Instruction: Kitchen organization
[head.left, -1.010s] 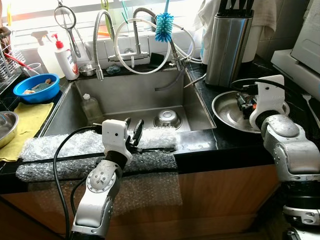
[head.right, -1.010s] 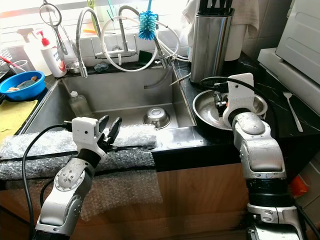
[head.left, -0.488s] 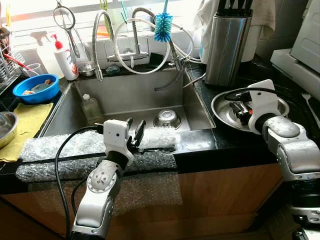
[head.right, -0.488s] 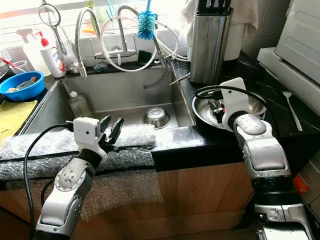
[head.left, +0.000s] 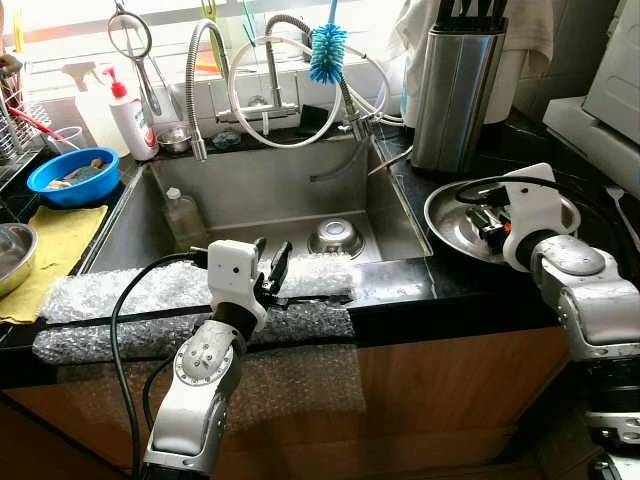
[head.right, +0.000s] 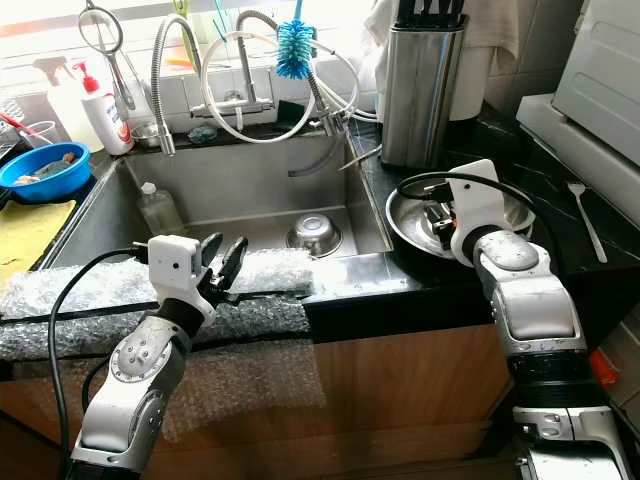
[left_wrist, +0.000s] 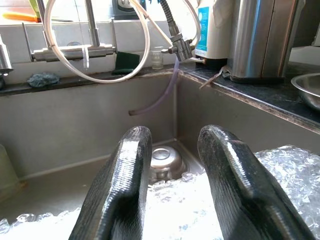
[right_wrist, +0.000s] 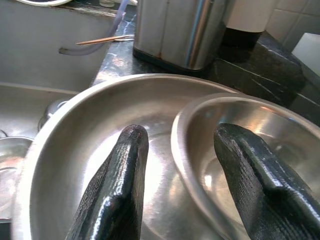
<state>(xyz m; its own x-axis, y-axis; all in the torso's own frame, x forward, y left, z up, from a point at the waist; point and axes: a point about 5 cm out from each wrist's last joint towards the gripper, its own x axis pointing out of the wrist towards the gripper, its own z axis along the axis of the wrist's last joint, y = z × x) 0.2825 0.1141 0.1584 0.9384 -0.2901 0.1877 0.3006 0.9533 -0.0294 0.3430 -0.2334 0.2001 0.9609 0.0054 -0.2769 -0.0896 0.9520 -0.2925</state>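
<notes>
A wide steel plate (head.left: 445, 228) lies on the black counter right of the sink, with a smaller steel bowl (right_wrist: 260, 135) inside it. My right gripper (head.left: 487, 218) is open low over the plate. In the right wrist view its fingers (right_wrist: 120, 185) straddle the near rim of that inner bowl, one inside it and one outside. My left gripper (head.left: 268, 266) is open just above the bubble wrap (head.left: 130, 292) on the sink's front edge, holding nothing. A small steel bowl (head.left: 335, 237) lies upside down in the sink (head.left: 260, 190).
A plastic bottle (head.left: 181, 216) stands in the sink's left corner. A steel knife block (head.left: 455, 85) stands behind the plate. To the left are a blue bowl (head.left: 72, 172), a yellow cloth (head.left: 50, 245) and another steel bowl (head.left: 10, 255). A fork (head.right: 585, 220) lies far right.
My right gripper has shifted a little lower over the steel plate. The left gripper has hardly moved.
</notes>
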